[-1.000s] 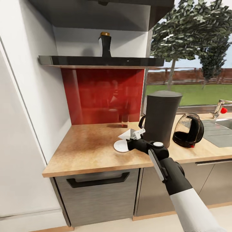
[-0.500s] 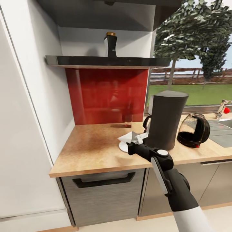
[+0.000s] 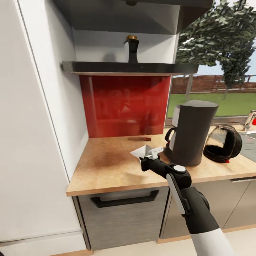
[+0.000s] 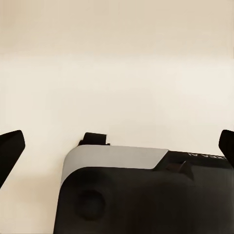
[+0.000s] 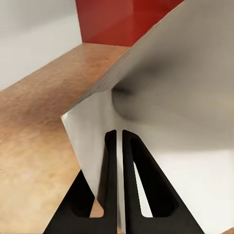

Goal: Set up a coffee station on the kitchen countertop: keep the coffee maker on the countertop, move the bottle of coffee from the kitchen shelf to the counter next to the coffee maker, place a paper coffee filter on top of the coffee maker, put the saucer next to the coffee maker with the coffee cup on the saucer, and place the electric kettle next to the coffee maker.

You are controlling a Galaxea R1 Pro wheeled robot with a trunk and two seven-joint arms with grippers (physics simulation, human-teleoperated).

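My right gripper [image 3: 147,153] is shut on the paper coffee filter [image 3: 139,152], a white folded cone held just above the kitchen countertop [image 3: 106,163]. In the right wrist view the two fingers [image 5: 111,161] pinch the filter's edge [image 5: 170,97]. The coffee maker [image 3: 192,133] stands to the right of the gripper, a short gap away. Further right is the electric kettle [image 3: 222,144]. The bottle of coffee [image 3: 132,49] stands on the kitchen shelf [image 3: 106,67]. The saucer and the coffee cup are hidden. My left gripper [image 4: 117,144] is open over a pale floor.
A red backsplash [image 3: 124,103] closes the counter's back, with a small brown-based glass item [image 3: 140,138] at its foot. A white wall panel [image 3: 39,124] bounds the left side. Dark drawer fronts [image 3: 124,209] sit below the counter. A sink edge [image 3: 249,151] lies at the far right.
The camera has moved, so the counter's things sit further right in the picture. The right gripper still holds the filter, and the saucer seen earlier is now covered by the gripper.
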